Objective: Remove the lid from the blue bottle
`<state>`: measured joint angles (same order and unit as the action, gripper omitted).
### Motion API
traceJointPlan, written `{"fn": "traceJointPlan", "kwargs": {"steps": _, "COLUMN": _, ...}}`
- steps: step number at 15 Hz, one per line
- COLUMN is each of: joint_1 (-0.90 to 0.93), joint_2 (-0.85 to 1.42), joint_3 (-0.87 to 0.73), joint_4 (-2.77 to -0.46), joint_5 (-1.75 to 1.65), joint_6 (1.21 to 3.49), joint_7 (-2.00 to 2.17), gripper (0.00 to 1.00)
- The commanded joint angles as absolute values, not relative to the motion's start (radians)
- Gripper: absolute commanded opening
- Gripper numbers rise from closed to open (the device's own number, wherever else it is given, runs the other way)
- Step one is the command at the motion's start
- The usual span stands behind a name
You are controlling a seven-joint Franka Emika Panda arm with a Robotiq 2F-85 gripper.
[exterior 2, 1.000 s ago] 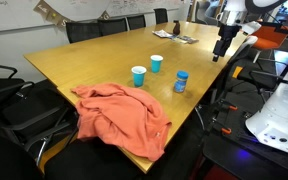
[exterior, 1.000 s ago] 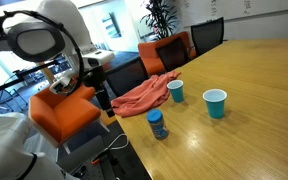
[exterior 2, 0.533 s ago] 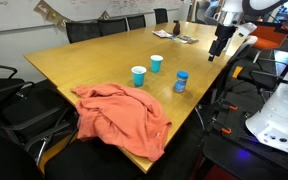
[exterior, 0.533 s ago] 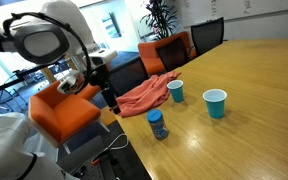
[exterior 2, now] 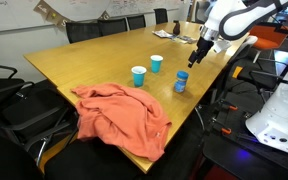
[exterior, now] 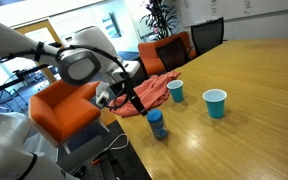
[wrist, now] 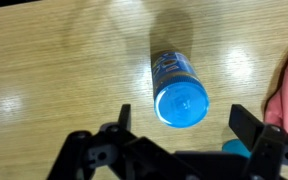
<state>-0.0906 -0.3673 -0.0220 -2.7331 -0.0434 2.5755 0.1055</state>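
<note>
The blue bottle [exterior: 157, 126] stands upright near the table's edge, with the blue lid [exterior: 155, 115] on it. It also shows in an exterior view [exterior 2: 181, 82] and in the wrist view [wrist: 172, 68]. In the wrist view I look down on the round lid [wrist: 181, 104]. My gripper [wrist: 184, 122] is open and hangs above the bottle, one finger [wrist: 124, 118] on each side of the lid and apart from it. In both exterior views the gripper [exterior: 139, 103] [exterior 2: 198, 57] is a little above and beside the bottle.
Two light-blue cups [exterior: 175, 91] [exterior: 215, 103] stand behind the bottle, also seen in an exterior view [exterior 2: 138, 75] [exterior 2: 156, 63]. An orange-red cloth [exterior: 144, 95] [exterior 2: 124, 115] lies over the table's edge. Chairs [exterior: 168, 52] stand around the wooden table [exterior: 254, 120].
My arm has swung in from beyond the table's edge to a place over the bottle. The bottle, cups and cloth have not moved.
</note>
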Motion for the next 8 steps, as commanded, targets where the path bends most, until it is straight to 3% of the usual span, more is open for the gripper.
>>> {"fn": "traceJointPlan", "kwargs": {"steps": 1, "joint_1": -0.087, "joint_2": -0.235, "joint_3": 0.001, "joint_4": -2.704, "joint_5": -0.039, "joint_6": 2.709, "joint_7": 0.154, "gripper": 1.00}}
{"fn": "traceJointPlan", "kwargs": {"steps": 8, "joint_1": -0.107, "joint_2": -0.101, "joint_3": 0.023, "joint_4": -2.659, "joint_5": -0.109, "joint_6": 2.797, "joint_7": 0.301, "gripper": 1.00}}
